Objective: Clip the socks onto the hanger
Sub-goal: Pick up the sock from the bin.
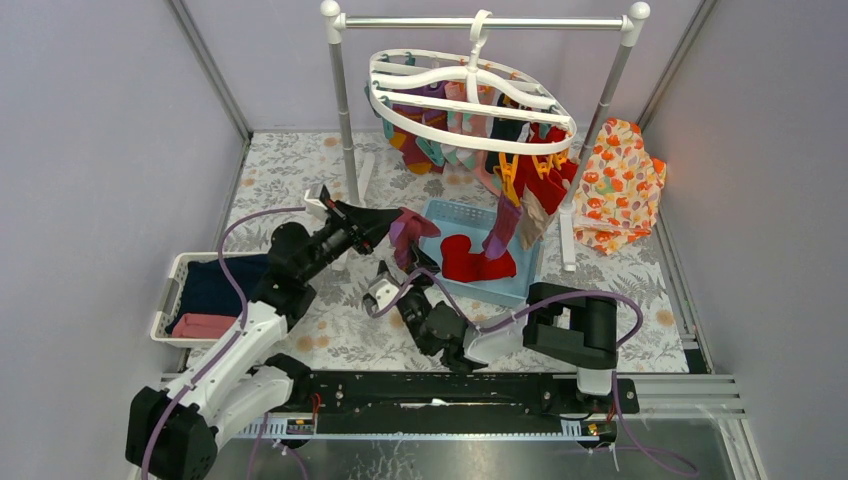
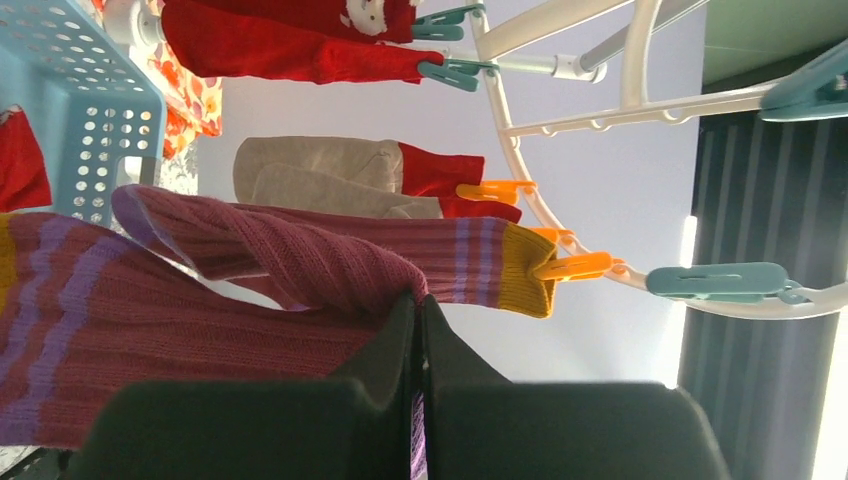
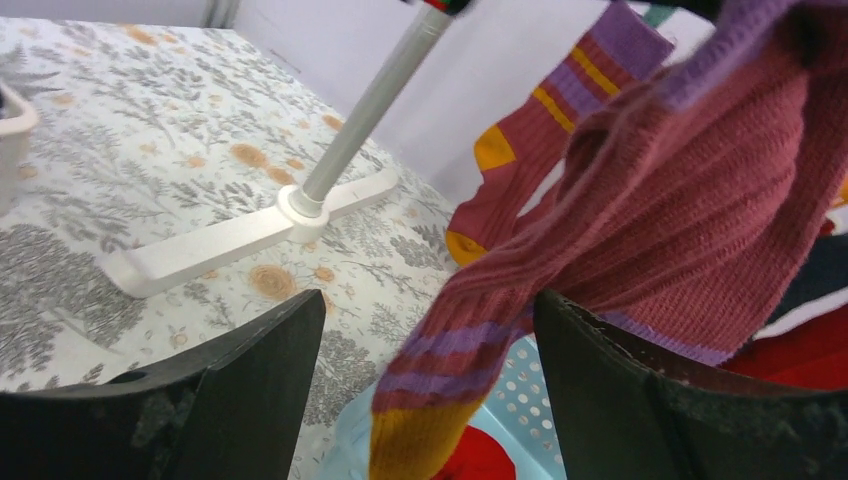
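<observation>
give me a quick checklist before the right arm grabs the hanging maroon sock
1. Left gripper shut on the maroon sock: ok
2. Right gripper open, one finger on each side of the sock's dangling end: ok
3. Sock's toe clear of the blue basket: cannot tell
4. Empty teal clip on the hanger: ok
5. This sock clipped on: not ok

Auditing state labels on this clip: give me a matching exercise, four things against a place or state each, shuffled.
1 left end effector
2 right end effector
3 blue basket
4 floral cloth

a open
b holds red socks
c shut on maroon sock
d beside the rack

Pairs: 1-c, 2-a, 3-b, 4-d
</observation>
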